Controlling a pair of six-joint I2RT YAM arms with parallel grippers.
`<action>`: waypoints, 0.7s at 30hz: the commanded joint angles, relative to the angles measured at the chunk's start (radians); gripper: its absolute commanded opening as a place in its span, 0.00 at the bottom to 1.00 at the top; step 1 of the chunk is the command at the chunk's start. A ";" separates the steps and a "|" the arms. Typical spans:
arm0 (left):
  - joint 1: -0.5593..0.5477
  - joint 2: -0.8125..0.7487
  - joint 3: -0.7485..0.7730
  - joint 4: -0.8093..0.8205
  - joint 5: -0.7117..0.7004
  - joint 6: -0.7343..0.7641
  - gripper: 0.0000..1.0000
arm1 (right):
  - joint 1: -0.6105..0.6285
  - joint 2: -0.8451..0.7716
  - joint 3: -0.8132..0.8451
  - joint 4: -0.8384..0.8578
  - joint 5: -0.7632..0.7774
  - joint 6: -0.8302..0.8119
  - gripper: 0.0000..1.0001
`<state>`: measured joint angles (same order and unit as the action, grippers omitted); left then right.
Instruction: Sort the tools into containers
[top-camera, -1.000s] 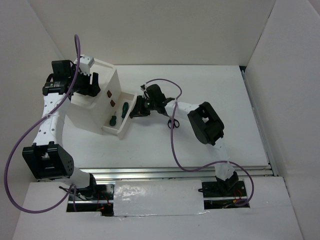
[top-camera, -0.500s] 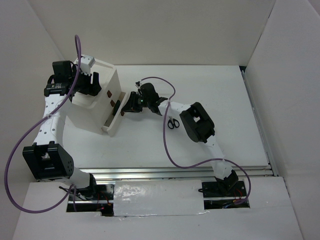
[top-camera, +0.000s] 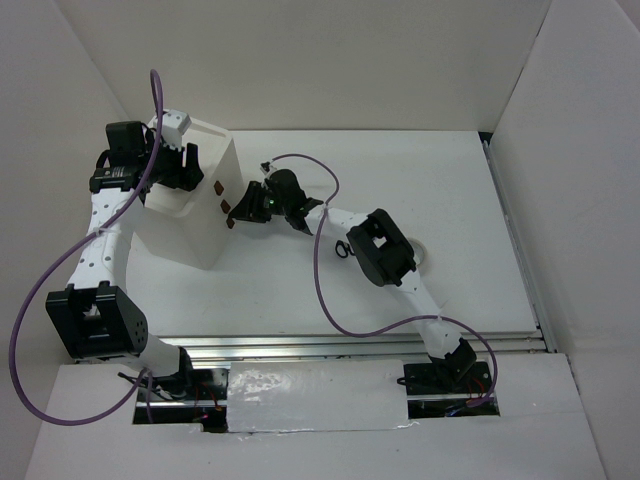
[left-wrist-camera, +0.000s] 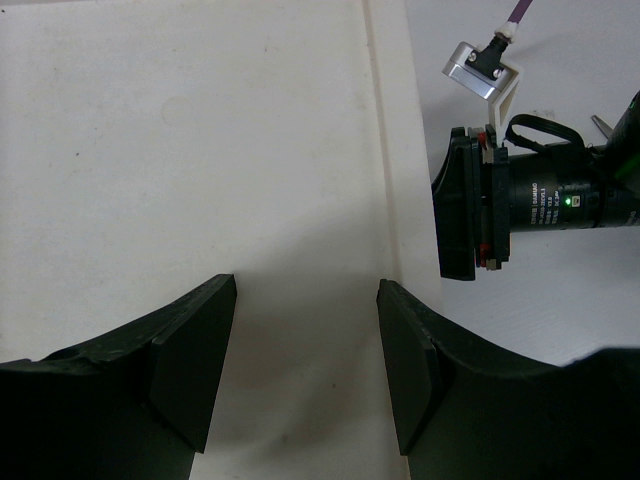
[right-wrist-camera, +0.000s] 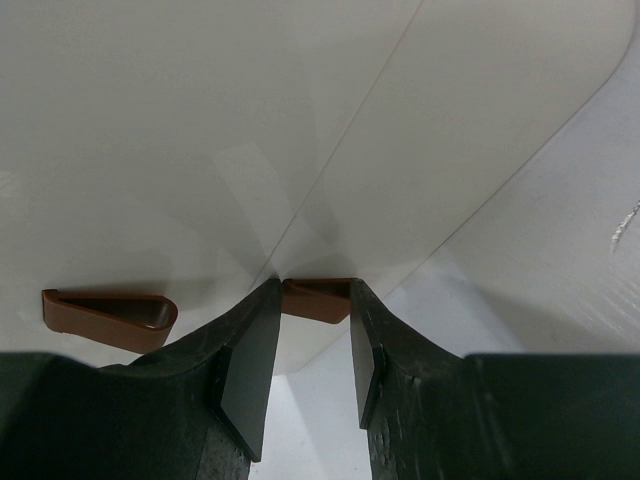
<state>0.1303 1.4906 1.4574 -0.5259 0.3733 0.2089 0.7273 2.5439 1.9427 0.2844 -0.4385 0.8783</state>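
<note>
Right gripper (right-wrist-camera: 312, 292) is pressed up to the front of the cabinet (top-camera: 190, 225), its two fingers easing open at either end of a small red-brown handle (right-wrist-camera: 316, 299), which shows in the narrow gap between them. That handle sits low on the cabinet front, on a white drawer front (right-wrist-camera: 430, 170) that lies flush with the cabinet face. A second handle (right-wrist-camera: 110, 308) of the same colour is just beside it on the same face, untouched.

Left gripper (left-wrist-camera: 305, 288) is over the flat top of the cabinet, at the side near the handles, with its fingers spread wide and only bare white surface between them. The pictures do not settle whether its tips touch the top.

Small black-handled scissors (top-camera: 343, 249) lie on the table (top-camera: 450, 180), well apart from the cabinet on its handle side. The right arm crosses over them and only the handle loops show. Farther from the cabinet, just past the right arm's elbow, a pale round outline that may be the tape roll (top-camera: 416, 256) peeks out; it is white on white and too faint to be sure of.

Whatever the drawers hold is hidden behind the shut fronts.
</note>
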 joint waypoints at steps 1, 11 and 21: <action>-0.034 0.089 -0.074 -0.244 0.006 0.003 0.71 | 0.040 0.006 0.064 0.111 0.032 0.013 0.42; -0.034 0.100 -0.063 -0.235 0.015 -0.014 0.71 | -0.028 -0.172 -0.174 0.258 -0.198 -0.002 0.46; -0.021 0.086 -0.063 -0.186 0.052 -0.062 0.69 | -0.062 -0.200 -0.248 0.513 -0.393 0.090 0.49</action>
<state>0.1272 1.5093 1.4658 -0.5026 0.3859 0.1806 0.6704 2.4104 1.6939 0.6426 -0.7494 0.9390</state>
